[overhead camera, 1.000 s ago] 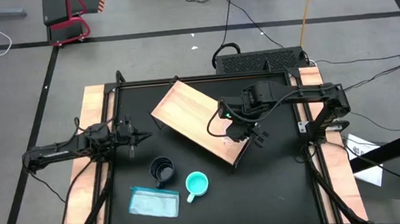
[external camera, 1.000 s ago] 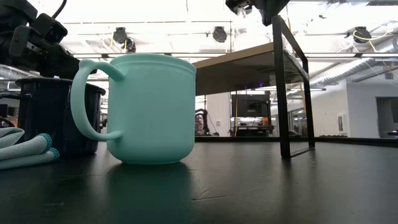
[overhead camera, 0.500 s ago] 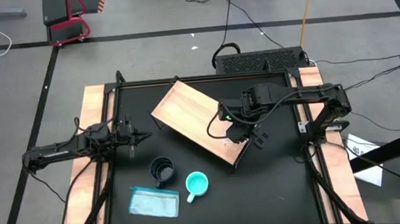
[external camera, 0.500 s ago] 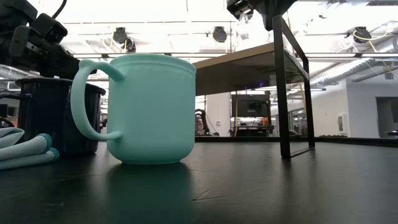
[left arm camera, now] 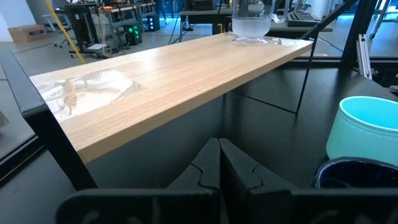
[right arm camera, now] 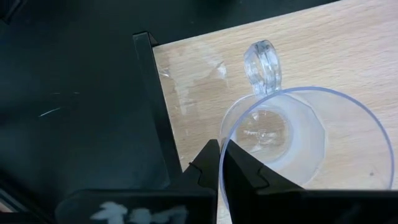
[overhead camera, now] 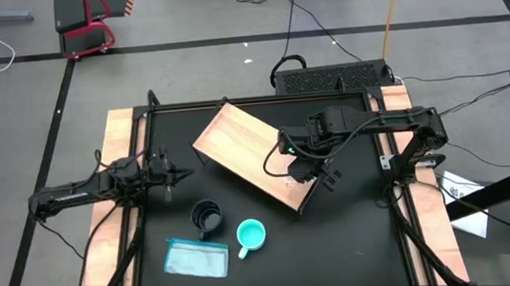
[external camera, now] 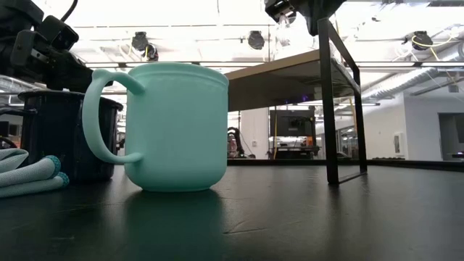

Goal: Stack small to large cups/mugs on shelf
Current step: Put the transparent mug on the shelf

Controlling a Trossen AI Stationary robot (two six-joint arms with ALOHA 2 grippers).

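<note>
Clear cup (right arm camera: pixel 292 140) on shelf (overhead camera: pixel 251 153); right gripper (right arm camera: pixel 220 163) stays closed.

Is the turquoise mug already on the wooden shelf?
No, the turquoise mug stands on the black tabletop beside the dark mug, apart from the wooden shelf.

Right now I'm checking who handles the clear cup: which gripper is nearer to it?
Right. The right gripper sits directly above the clear cup at the shelf's end, fingers shut on its rim. The left gripper waits shut beyond the shelf's opposite end.
</note>
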